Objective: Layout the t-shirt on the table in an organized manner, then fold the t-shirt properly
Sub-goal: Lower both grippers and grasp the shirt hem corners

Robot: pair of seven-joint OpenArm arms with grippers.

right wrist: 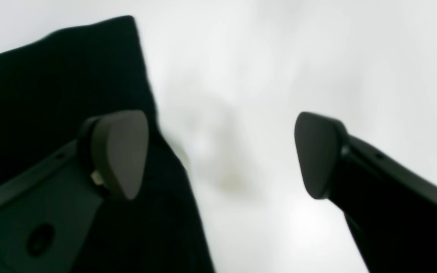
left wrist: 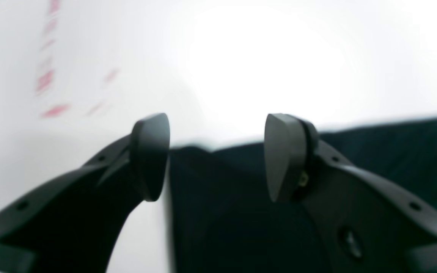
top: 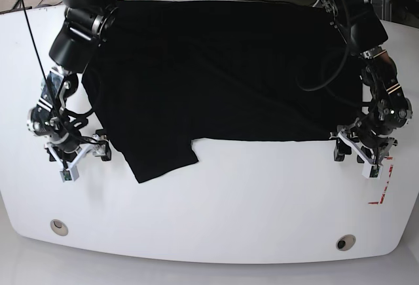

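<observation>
The black t-shirt [top: 222, 69] lies spread over the far half of the white table [top: 229, 219], with one sleeve [top: 160, 160] reaching toward the near side. My right gripper [top: 85, 160] is open at the shirt's left edge. In the right wrist view one of the right gripper's [right wrist: 218, 153] fingers [right wrist: 120, 151] is over the black t-shirt [right wrist: 51, 94] and the other over bare table. My left gripper [top: 355, 159] is open at the shirt's near right corner. In the left wrist view the left gripper [left wrist: 217, 157] straddles the t-shirt [left wrist: 233, 212] corner, with nothing pinched.
Red tape marks [top: 383, 180] sit on the table just right of the left gripper, and also show as red tape marks [left wrist: 47, 79] in the left wrist view. Two metal-ringed holes [top: 59, 227] [top: 345, 242] lie near the front edge. Cables run behind the table's far edge.
</observation>
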